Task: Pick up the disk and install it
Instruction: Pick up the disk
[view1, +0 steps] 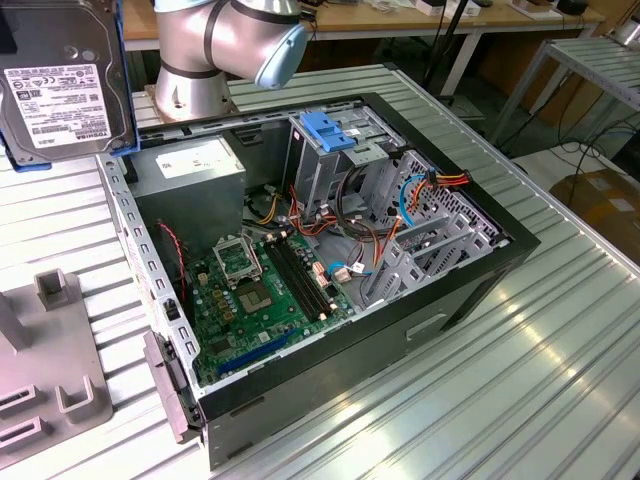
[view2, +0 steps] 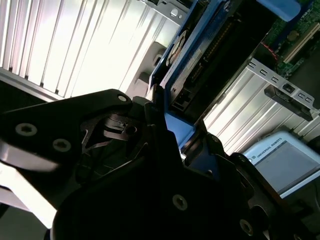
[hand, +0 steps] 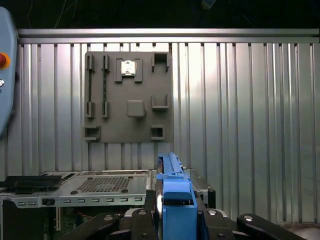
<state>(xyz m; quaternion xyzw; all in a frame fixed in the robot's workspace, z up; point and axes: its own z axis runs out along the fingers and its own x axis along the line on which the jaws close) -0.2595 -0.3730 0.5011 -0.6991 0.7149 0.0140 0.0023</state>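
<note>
The disk (view1: 55, 85), silver-grey with a white label and a blue carrier bracket, hangs in the air at the exterior view's upper left, nearer the camera than the open computer case (view1: 400, 345). In the first wrist view the blue carrier (hand: 175, 197) stands edge-on between the black fingers (hand: 212, 220) of my gripper (hand: 176, 220), which is shut on it. The second wrist view has the disk (view2: 200, 65) edge-on above the gripper's black body (view2: 165, 150), with the case at the upper right. The arm's base (view1: 215, 50) stands behind the case.
Inside the case are a grey power-supply box (view1: 190, 165), an upright metal cage with a blue top (view1: 335, 130), a green motherboard (view1: 260, 290) and loose cables. A grey fixture plate (view1: 50, 370) lies on the ribbed metal table (view1: 520, 380).
</note>
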